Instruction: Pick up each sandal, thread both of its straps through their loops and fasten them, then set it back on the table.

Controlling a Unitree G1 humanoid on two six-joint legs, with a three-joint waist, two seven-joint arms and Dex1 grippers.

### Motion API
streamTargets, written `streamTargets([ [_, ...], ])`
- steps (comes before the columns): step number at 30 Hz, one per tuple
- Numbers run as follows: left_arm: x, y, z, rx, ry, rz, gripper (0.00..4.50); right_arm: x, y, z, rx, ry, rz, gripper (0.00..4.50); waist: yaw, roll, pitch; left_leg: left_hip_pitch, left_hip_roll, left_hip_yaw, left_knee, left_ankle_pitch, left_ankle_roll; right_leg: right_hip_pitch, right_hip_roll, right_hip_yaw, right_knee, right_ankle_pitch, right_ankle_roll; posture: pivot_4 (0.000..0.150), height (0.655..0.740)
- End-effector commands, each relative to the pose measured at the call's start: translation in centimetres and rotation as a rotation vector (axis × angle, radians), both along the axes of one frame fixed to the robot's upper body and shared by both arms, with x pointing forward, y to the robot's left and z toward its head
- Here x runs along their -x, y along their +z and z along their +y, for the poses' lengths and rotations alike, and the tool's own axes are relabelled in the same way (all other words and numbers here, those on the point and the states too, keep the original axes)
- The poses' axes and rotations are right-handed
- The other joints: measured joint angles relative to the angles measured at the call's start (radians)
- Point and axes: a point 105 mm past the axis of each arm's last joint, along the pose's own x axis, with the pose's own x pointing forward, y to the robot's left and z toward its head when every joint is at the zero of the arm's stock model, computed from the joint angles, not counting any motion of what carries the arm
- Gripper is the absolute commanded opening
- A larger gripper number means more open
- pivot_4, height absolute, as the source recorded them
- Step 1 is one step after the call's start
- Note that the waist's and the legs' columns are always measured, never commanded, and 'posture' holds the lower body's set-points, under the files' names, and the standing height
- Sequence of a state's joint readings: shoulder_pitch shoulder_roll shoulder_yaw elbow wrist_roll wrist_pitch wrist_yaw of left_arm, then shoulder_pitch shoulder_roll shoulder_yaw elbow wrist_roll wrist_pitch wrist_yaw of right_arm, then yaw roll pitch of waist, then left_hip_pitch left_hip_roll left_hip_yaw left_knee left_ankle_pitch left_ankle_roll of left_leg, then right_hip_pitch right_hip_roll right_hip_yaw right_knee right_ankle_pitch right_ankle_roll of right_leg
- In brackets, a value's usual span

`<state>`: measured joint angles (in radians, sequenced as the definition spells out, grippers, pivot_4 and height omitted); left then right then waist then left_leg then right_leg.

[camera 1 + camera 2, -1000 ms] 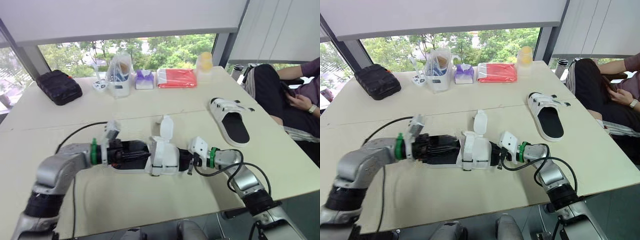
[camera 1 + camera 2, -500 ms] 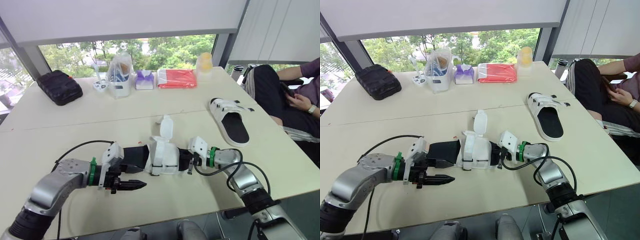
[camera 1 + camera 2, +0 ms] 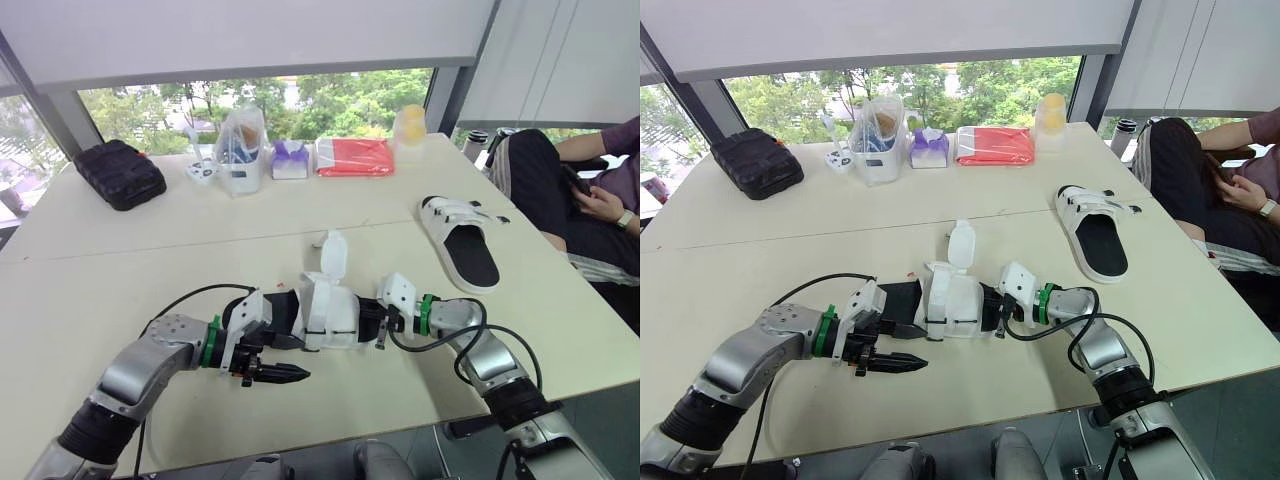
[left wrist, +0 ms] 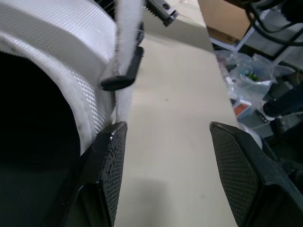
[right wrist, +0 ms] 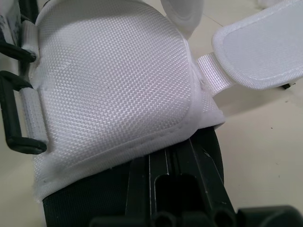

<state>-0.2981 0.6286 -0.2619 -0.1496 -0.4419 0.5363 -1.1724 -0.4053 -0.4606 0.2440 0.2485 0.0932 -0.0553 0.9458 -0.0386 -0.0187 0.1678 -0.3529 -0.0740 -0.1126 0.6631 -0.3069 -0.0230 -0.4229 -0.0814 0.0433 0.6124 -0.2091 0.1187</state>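
Note:
A white sandal [image 3: 322,312] with a black sole lies in the middle of the table [image 3: 120,260], one strap flap [image 3: 333,255] standing up unfastened. My right gripper [image 3: 372,322] is shut on its toe end; the right wrist view shows the woven upper [image 5: 113,90] and black loops [image 5: 14,80] close up. My left gripper [image 3: 300,375] is open just off the sandal's near side, close beside it, nothing between its fingers [image 4: 111,156]. A second white sandal [image 3: 460,240] rests at the right of the table.
Along the far edge stand a black case [image 3: 118,172], a clear container with a bag [image 3: 240,150], a purple tissue box [image 3: 290,158], a red pouch [image 3: 353,156] and a yellow-topped cup [image 3: 408,122]. A person [image 3: 590,190] sits at the table's right.
My left gripper left the sandal's heel, dropped to the near side of the table, then slid right along the sandal's near edge. The right gripper and sandal stayed put.

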Motion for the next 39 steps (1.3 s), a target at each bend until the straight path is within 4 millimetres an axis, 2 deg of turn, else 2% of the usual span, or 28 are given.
streamTargets([
  [1,-0.8,0.4,-0.5,0.005,0.004,-0.048,2.84,0.4,-2.7,-0.7,0.064,-0.039,0.089,0.00,0.000,0.000,0.000,0.000,0.000,0.000,0.000,0.000,0.000,0.000,0.000,0.000,0.000,0.000,0.000,0.150,0.7400],
  [5,-1.4,0.6,-0.4,0.012,0.040,-0.062,2.84,0.4,-2.6,-0.6,0.064,-0.039,0.086,0.00,0.001,0.000,0.000,0.000,0.000,0.000,0.000,0.000,0.000,0.000,0.000,0.000,0.000,0.000,0.000,0.150,0.7400],
  [8,-0.5,1.5,0.5,0.023,0.031,-0.045,2.84,0.4,-2.7,-0.8,0.065,-0.042,0.086,0.00,0.001,0.000,0.000,0.000,0.000,0.000,0.000,0.000,0.000,0.000,0.000,0.000,0.000,0.000,0.000,0.150,0.7400],
  [12,1.0,1.4,1.3,0.010,0.020,0.002,2.84,0.5,-2.8,-0.7,0.064,-0.042,0.089,0.00,-0.003,0.000,0.000,0.000,0.000,0.000,0.000,0.000,0.000,0.000,0.000,0.000,0.000,0.000,0.001,0.150,0.7400],
  [17,0.7,1.3,2.3,0.003,0.090,-0.003,2.84,0.3,-2.8,-0.5,0.062,-0.034,0.089,0.00,-0.001,0.000,0.000,0.000,0.000,-0.001,-0.001,0.000,0.000,0.000,0.000,0.000,0.000,0.000,-0.001,0.150,0.7400],
  [28,-0.8,0.9,0.1,0.051,0.107,-0.031,2.84,0.4,-2.7,-0.2,0.062,-0.020,0.085,0.00,-0.004,0.000,0.000,0.001,0.001,-0.001,0.000,0.000,0.000,0.000,0.000,0.000,0.000,0.000,0.000,0.150,0.7400],
  [36,-0.7,0.4,-1.2,0.053,0.046,-0.007,2.84,0.4,-2.7,-0.4,0.063,-0.030,0.085,0.00,0.000,0.000,0.000,0.001,0.000,0.000,0.000,0.000,0.000,0.001,0.000,0.000,0.000,0.000,0.000,0.150,0.7400],
  [39,-0.9,0.4,-1.2,0.060,0.052,-0.004,2.08,0.4,-2.7,-0.4,0.061,-0.034,0.083,0.00,-0.001,0.000,0.000,0.001,0.000,0.000,0.000,0.000,0.000,0.001,0.000,0.000,0.000,0.000,0.000,0.150,0.7400],
])
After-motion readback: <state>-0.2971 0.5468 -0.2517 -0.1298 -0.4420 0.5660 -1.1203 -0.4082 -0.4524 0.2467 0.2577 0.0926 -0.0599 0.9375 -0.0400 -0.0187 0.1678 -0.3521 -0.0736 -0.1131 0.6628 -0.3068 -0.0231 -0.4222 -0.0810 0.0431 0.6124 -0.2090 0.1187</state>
